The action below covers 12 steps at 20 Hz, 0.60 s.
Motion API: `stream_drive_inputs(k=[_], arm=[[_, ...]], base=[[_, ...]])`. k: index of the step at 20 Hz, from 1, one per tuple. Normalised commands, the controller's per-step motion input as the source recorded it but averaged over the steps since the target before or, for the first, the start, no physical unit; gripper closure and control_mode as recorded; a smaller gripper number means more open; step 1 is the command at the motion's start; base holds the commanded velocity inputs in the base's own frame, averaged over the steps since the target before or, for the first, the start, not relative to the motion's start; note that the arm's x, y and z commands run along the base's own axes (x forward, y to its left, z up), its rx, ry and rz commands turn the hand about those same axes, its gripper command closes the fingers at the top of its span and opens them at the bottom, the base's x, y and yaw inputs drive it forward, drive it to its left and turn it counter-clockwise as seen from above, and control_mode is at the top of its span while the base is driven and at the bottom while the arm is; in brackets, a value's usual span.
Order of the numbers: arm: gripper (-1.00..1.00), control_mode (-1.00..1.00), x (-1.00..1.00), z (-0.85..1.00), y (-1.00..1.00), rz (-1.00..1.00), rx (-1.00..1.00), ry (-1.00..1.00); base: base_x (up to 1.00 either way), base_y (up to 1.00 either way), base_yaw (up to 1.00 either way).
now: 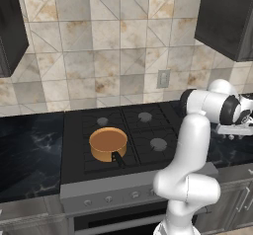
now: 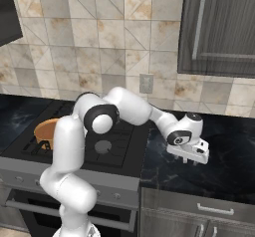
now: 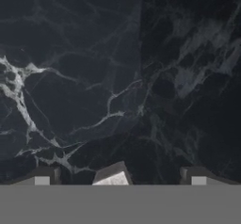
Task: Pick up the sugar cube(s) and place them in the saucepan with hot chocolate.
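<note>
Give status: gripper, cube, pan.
Gripper low over the dark counter, right of the stove; fingers apart, open. Cube sits between them, not gripped. Pan on front-left burner, nothing in the way.

Even, soft rendered light, moderately bright; no clear source. Tile wall (image 1: 99, 46) is the brightest area, cabinets (image 2: 219, 27) and black counter (image 3: 117, 77) dim. Arm (image 1: 190, 145) shows smooth shading, a faint shadow under the gripper (image 2: 188, 157). No glare. All views low-res and slightly soft; no edge distortion.
</note>
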Motion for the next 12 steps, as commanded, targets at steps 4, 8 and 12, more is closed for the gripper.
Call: stream_drive_inputs(k=[4,8,12], arm=[[-1.0,-1.0,0.0,-0.06,0.01,0.0,0.0,0.02],[-1.0,-1.0,0.0,-0.08,0.02,0.0,0.0,0.01],[-1.0,-1.0,0.0,-0.02,0.0,0.0,0.0,0.02]], base=[[0.0,0.0,0.0],[0.0,0.0,0.0],[0.0,0.0,0.0]])
